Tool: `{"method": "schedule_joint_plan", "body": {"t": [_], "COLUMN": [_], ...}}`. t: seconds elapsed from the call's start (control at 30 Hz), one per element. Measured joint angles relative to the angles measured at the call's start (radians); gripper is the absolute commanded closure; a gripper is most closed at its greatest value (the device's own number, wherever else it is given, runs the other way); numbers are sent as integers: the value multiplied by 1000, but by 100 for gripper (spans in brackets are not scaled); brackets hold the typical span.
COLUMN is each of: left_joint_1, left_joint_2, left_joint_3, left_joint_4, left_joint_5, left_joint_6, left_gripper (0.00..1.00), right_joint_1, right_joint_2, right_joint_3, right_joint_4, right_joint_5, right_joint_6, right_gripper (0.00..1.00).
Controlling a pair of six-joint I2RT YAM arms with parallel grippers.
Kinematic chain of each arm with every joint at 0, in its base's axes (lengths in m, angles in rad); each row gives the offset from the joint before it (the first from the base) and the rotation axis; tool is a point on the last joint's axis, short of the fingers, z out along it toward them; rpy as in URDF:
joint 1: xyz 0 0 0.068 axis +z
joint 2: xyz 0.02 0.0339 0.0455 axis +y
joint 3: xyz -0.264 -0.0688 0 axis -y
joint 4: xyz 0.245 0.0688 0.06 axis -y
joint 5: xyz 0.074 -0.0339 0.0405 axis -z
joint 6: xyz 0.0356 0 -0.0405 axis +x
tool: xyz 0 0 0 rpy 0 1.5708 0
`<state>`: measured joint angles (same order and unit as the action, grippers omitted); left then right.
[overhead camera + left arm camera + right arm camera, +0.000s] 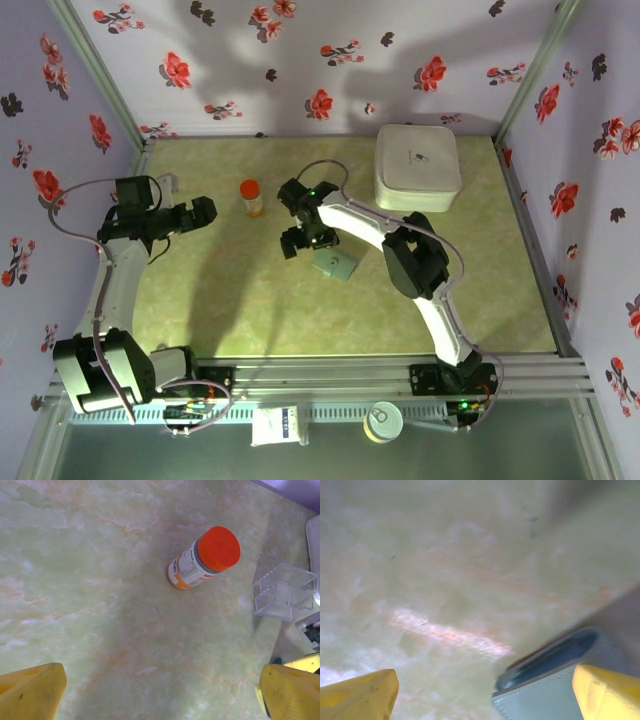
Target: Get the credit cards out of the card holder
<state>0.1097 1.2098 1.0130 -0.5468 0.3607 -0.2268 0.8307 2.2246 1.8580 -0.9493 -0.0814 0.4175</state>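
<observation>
Right pincer (296, 240) stands with its jaws wide apart and nothing between them, poised low over the middle of the counter (230, 300). The card holder (335, 263) lies flat just beside it, on the side nearer the arm's base. From the right wrist view the pincer (485, 692) has the holder (545, 695) next to its right finger, and whether they touch cannot be told. A dark blue strip (555, 655) shows in the holder's mouth; it may be a card or lining. In my judgement the credit cards are not yet out, so the whole extraction is left to do. The right arm reaches forward and to the left from its base, elbow bent, wrist folded downward. The left pincer (200, 212), jaws also wide apart and empty, sits at the left side, aimed toward an orange-capped bottle (202, 560) and well apart from the holder. A clear plastic piece (280, 591) and a white box (417, 165) take no part.
</observation>
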Motion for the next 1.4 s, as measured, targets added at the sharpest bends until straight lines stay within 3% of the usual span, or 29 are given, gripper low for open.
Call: {"method": "schedule_joint_plan", "body": {"t": [0.27, 0.7, 1.07, 1.4], "left_joint_1": [0, 0, 0, 0], "left_joint_2": [0, 0, 0, 0], "left_joint_3": [-1, -1, -1, -1], "left_joint_4": [0, 1, 1, 0], "left_joint_5": [8, 11, 12, 18], "left_joint_6": [0, -3, -3, -3], "left_gripper": [0, 0, 0, 0], "right_joint_1": [76, 114, 37, -31], "right_joint_2": [1, -170, -342, -350], "right_joint_3": [-47, -366, -521, -581], "right_joint_4": [-21, -23, 11, 272], "right_joint_5": [-20, 6, 60, 51], "right_joint_6": [1, 24, 143, 390], "right_gripper": [10, 9, 7, 1]}}
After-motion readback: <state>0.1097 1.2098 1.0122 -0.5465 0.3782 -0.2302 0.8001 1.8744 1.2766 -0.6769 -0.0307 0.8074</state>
